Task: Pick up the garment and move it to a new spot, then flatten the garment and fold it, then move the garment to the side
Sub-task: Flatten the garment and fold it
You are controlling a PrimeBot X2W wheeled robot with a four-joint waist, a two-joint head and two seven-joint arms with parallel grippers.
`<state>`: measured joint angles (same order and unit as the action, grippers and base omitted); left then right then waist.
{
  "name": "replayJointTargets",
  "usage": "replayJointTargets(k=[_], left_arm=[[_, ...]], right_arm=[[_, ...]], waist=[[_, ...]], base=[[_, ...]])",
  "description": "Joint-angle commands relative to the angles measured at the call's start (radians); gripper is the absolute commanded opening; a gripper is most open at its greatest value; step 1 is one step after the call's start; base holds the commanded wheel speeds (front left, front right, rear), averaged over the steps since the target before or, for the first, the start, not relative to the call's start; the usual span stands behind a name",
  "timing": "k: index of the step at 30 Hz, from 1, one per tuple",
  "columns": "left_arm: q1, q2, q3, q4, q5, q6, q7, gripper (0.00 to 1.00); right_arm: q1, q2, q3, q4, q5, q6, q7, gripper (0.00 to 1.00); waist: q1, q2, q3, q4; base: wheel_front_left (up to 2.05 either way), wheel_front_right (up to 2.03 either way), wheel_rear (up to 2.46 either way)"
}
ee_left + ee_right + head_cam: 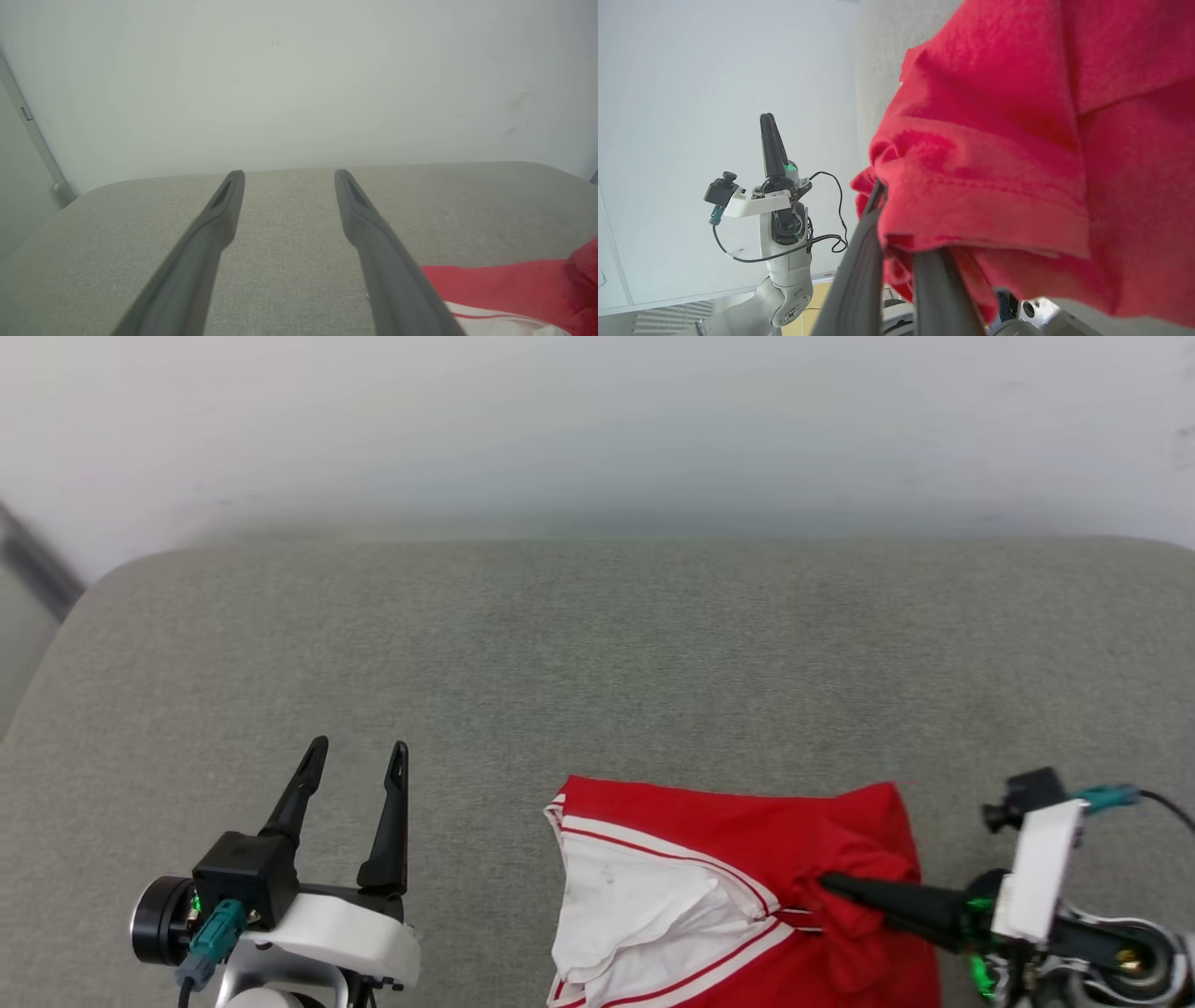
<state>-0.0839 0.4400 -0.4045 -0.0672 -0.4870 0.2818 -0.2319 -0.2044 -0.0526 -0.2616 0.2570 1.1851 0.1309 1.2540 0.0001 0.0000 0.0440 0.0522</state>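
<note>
Jersey [747,831] lay bunched at the cushion's [597,644] near edge, right of middle. Right tool [840,889] was clenched on a red fold. Left tool [359,756] was released and empty. Fabric looked thin, limp and light, so best gripped at hems. White sleeve end faced the left edge. Long axis unclear.

Bare indoor room, prob. a lab or test space; cannot tell for sure. Head view: wide grey fabric cushion [597,644] w/ rounded corners, like a sofa seat or bed, spans 3 to 9 o'clock. Plain white wall [597,420] at 12 o'clock. Grey upright strip [37,569] at 10 o'clock.
</note>
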Motion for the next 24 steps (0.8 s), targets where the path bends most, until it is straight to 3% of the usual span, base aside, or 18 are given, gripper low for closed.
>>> replayJointTargets(k=[1,9,16,17,24], left_arm=[[-0.006,-0.002,-0.003,0.001,0.000,-0.001,0.003,1.00],[-0.031,-0.013,-0.015,0.009,-0.002,-0.012,-0.002,1.00],[-0.061,-0.031,-0.021,0.029,0.001,-0.024,-0.011,1.00],[-0.066,-0.037,-0.021,0.038,0.002,-0.025,-0.017,1.00],[-0.056,-0.040,-0.011,0.069,-0.007,-0.021,-0.020,1.00]], right_arm=[[-0.007,0.004,0.059,0.016,0.043,0.000,-0.025,0.00],[-0.051,0.003,0.363,0.090,0.151,0.000,-0.205,0.00],[-0.112,0.003,0.509,0.186,0.136,0.000,-0.353,0.00],[-0.125,0.002,0.553,0.206,0.146,0.000,-0.386,1.00],[-0.149,0.003,0.635,0.162,0.099,0.000,-0.482,1.00]], waist=[[-0.0001,0.0000,0.004,0.025],[-0.0001,0.0000,0.050,0.095],[-0.0001,0.0000,0.098,0.119],[-0.0001,0.0000,0.104,0.116],[-0.0001,0.0000,0.085,0.085]], base=[[0.00,0.00,0.00],[0.00,0.00,0.00],[0.00,0.00,0.00],[0.00,0.00,0.00],[0.00,0.00,0.00]])
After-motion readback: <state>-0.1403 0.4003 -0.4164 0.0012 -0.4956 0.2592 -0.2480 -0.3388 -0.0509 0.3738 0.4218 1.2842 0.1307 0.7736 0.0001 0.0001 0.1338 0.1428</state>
